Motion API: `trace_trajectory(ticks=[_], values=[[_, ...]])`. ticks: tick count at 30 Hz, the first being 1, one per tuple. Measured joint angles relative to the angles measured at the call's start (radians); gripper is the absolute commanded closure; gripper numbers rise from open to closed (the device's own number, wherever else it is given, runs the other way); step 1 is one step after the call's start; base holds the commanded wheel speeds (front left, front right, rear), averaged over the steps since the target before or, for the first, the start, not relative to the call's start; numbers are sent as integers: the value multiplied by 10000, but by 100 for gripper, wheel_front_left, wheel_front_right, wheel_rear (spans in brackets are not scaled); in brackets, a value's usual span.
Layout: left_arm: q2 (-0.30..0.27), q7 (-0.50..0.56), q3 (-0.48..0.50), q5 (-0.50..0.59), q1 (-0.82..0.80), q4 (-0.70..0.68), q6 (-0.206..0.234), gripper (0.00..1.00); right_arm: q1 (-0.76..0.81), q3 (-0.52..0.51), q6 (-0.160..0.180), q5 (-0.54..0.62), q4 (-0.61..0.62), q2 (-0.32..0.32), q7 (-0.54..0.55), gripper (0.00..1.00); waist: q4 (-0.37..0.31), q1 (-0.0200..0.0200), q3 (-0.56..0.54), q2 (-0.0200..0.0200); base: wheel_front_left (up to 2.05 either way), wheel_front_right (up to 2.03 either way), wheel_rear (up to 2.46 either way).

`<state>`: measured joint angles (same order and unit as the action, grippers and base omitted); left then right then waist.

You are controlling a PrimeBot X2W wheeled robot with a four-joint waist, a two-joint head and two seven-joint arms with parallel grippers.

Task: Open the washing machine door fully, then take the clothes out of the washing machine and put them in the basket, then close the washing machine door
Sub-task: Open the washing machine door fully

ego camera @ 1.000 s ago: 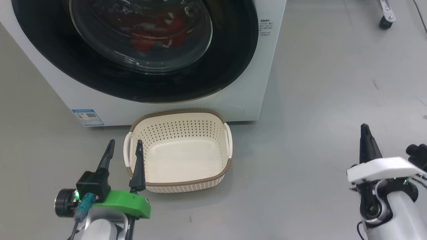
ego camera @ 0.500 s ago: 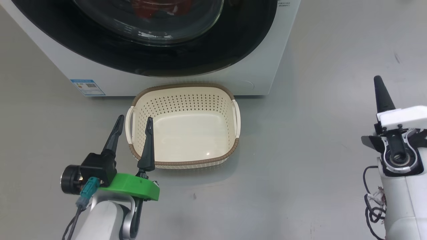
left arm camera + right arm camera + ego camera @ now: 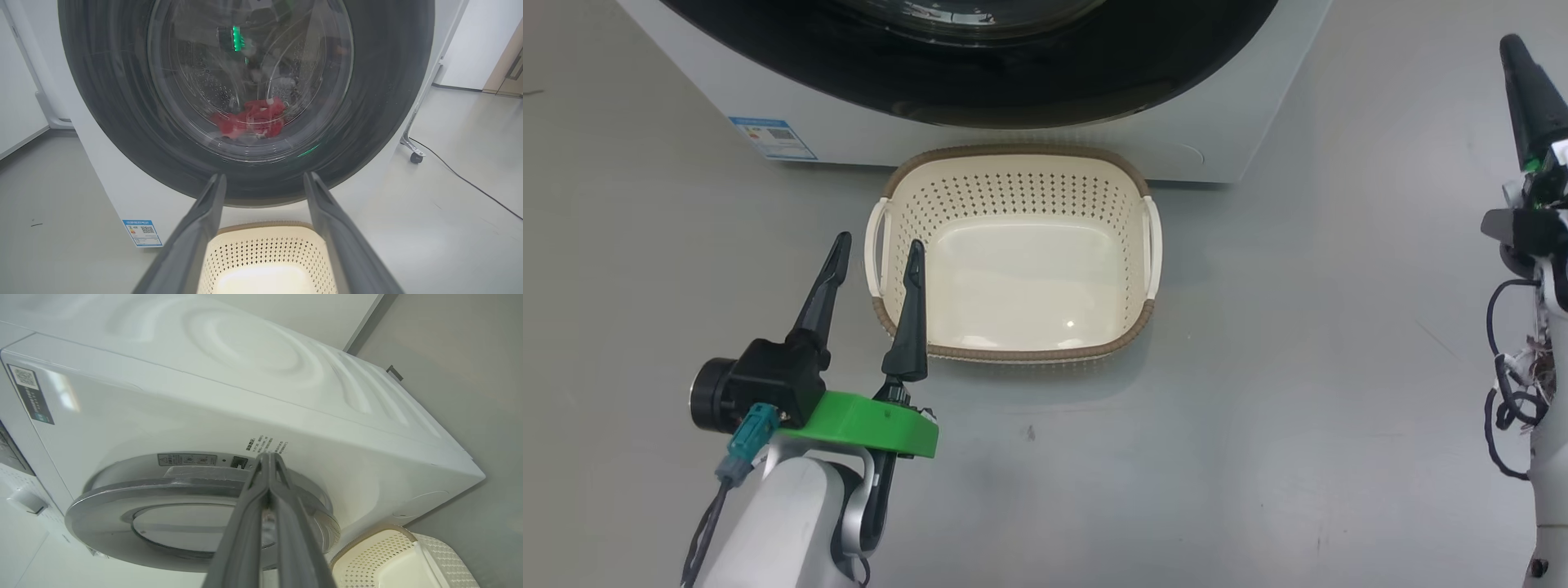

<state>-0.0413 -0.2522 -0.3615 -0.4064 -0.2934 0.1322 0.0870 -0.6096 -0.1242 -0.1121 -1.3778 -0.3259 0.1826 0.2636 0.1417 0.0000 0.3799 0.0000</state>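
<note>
Camera tilt explains most of the shift: the washing machine (image 3: 1217, 131) has slid up our head view, with the basket (image 3: 1013, 151) just before it. Our right gripper (image 3: 1512, 49), fingers pressed together on nothing, has risen toward the washing machine door (image 3: 102, 122), which looks slightly ajar, the red clothes (image 3: 249, 120) behind its glass. We judge opening is beginning. Our left gripper (image 3: 880, 242) hovers spread wide, empty, by the basket's left side.

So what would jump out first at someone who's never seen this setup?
The huge glossy black washing machine door dominates the left wrist view, with bright red clothes bunched low behind its glass. In the head view, an empty cream basket with a brown rim sits on the grey floor right in front of the machine.
</note>
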Motion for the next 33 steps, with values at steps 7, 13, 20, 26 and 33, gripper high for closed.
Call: trace_trajectory(ticks=[7, 13, 20, 26, 33], values=[[10, 0, -282, -81, -238, -196, 90, 0, -941, -88, 29, -654, -82, 169, 777, 100, 480, 0, 468, 0, 0, 0, 0], [19, 0, -389, -259, -375, -334, 136, 0, -1689, -56, 278, -1045, -245, 313, 1350, 100, 861, 0, 816, 0, 0, 0, 0], [36, 0, -669, -424, -553, -428, 186, 0, -2527, 61, 533, -1185, -416, 466, 1856, 100, 1226, 0, 1112, 0, 0, 0, 0], [44, 0, -899, -520, -601, -441, 219, 0, -3175, 173, 723, -1195, -560, 721, 2249, 100, 1501, -1, 1286, 0, 0, 0, 0], [48, 0, -938, -569, -616, -456, 221, 0, -3728, 397, 899, -1361, -828, 844, 2798, 100, 1732, 0, 1429, 0, 0, 0, 0]])
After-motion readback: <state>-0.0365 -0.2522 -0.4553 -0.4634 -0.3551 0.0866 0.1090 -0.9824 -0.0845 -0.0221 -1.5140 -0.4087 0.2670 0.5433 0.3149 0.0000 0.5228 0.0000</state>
